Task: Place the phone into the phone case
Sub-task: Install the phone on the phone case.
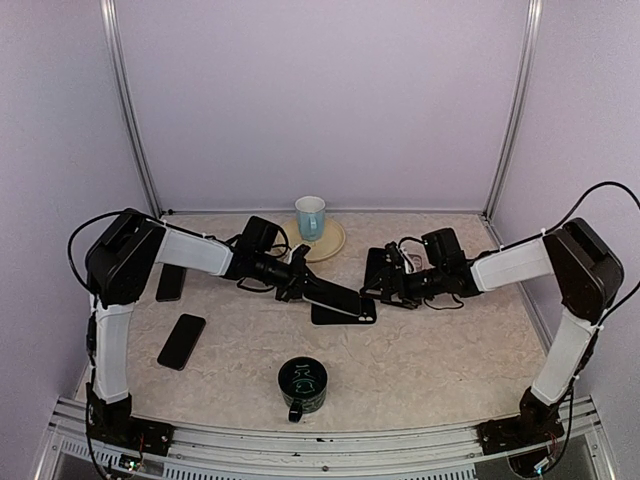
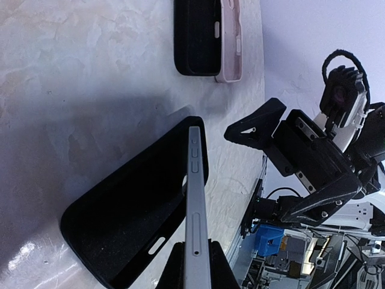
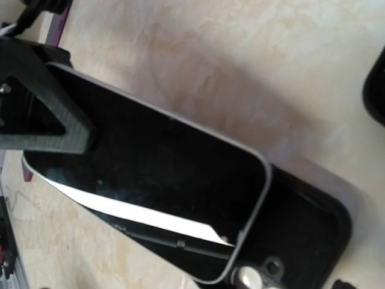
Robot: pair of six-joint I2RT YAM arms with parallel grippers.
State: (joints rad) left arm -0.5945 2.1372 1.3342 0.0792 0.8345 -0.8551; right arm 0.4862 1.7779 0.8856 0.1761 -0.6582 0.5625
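Aslant over case [image 1: 349, 316], phone [image 1: 335, 299] in left hand [image 1: 303, 286]

Soft, even light from above; the wrist cameras run harsher and blurrier.

Top view now: flat, diffuse light, the walls [image 1: 320, 100] washing out to pale lilac, only faint shadows on the table [image 1: 450, 340] under the arms, and the whole frame a touch soft. Over to the left wrist: a broad grey shadow spreads across the marbled surface beside the phone case [image 2: 132, 223], whose black interior swallows nearly all detail, and a small hot glare sits in the lower left corner. The edge of the phone [image 2: 195, 211] is sharp and the right-hand background is bright. Right wrist: everything is soft, a white streak of reflection cuts across the dark glass, and the lower corner is blurred.
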